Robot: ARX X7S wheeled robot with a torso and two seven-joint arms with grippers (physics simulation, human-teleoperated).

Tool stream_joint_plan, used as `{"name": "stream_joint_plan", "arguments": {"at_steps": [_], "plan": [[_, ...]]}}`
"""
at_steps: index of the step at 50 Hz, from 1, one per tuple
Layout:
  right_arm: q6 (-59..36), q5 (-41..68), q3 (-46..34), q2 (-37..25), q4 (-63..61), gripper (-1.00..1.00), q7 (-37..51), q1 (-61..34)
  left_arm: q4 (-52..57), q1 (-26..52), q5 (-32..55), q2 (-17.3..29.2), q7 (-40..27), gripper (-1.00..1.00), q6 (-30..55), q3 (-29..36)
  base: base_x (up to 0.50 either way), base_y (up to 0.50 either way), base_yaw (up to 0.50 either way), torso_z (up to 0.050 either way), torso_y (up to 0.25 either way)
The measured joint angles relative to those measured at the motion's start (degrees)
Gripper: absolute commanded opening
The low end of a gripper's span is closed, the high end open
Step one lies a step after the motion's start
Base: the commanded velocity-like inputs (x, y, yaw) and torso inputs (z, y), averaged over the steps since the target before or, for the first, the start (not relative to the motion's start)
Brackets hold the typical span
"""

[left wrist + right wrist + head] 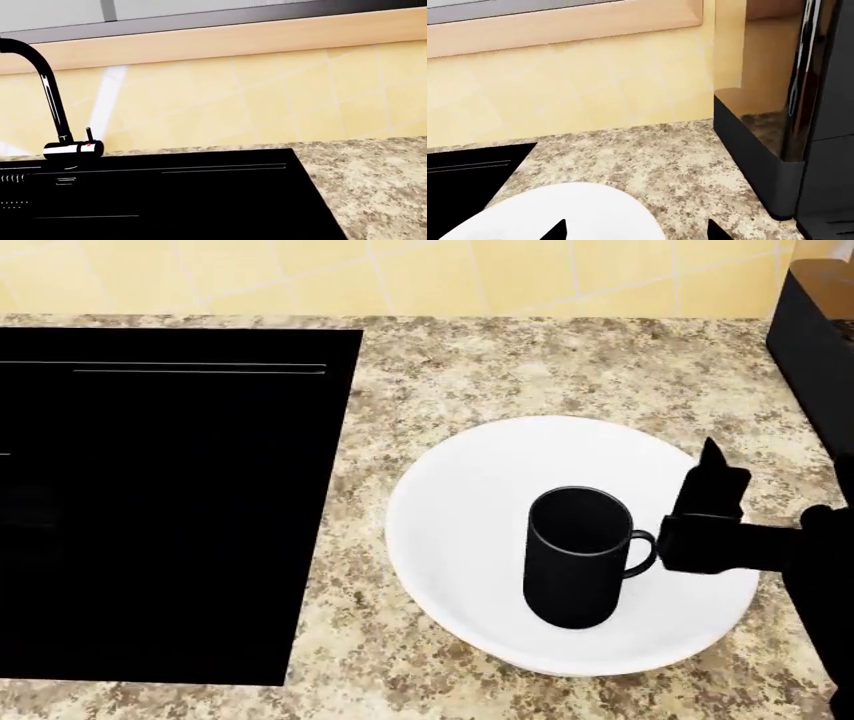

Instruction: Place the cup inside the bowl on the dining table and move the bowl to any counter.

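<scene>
The white bowl (467,490) rests on the tan-brown speckled counter (534,370), right of the black sink (147,500). The black cup (577,560) stands upright inside it, handle toward the right. My right gripper (710,475) is at the bowl's right rim. In the right wrist view the gripper (636,231) is open, with one fingertip (557,231) over the bowl (560,210) and the other over the counter. My left gripper does not show in the head view. In the left wrist view its fingers cannot be told from the black sink (167,200). The dining table is out of view.
A tall black appliance (820,125) stands on the counter close to the bowl's right, also seen in the head view (814,330). Yellow wall tiles (400,270) back the counter. A black tap (50,90) rises behind the sink in the left wrist view.
</scene>
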State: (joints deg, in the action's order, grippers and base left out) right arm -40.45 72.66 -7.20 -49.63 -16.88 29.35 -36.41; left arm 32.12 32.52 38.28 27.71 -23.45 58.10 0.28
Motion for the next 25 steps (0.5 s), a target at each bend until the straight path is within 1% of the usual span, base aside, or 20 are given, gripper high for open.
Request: {"name": "stream_joint_plan", "arguments": {"at_steps": [5,10,17,25], "plan": [[0.2,-4.2,-1.9,-1.2,-2.4,1.00,-1.3,-1.0,-0.1,2.6,0.6,0.0,-0.7,1.00,2.2,0.6,0.00,0.00,0.00,0.000,0.000],[0.1,-5.9,-2.7,-2.0,-4.0,1.00,-2.2,-2.5,0.0,6.0,1.4,-0.3,-1.6,1.00,4.9,1.4,0.00,0.00,0.00,0.000,0.000],[-1.0,-5.9,-3.1,-2.6,-5.1,1.00,-2.8,-5.9,-0.4,12.0,3.0,-0.7,-2.5,1.00,9.1,2.1,0.00,0.00,0.00,0.000,0.000],[-4.0,-4.4,-3.9,-2.5,-4.5,1.00,-3.4,-12.8,-1.3,19.0,4.6,-0.8,-3.5,1.00,13.7,2.3,0.00,0.00,0.00,0.000,0.001]]}}
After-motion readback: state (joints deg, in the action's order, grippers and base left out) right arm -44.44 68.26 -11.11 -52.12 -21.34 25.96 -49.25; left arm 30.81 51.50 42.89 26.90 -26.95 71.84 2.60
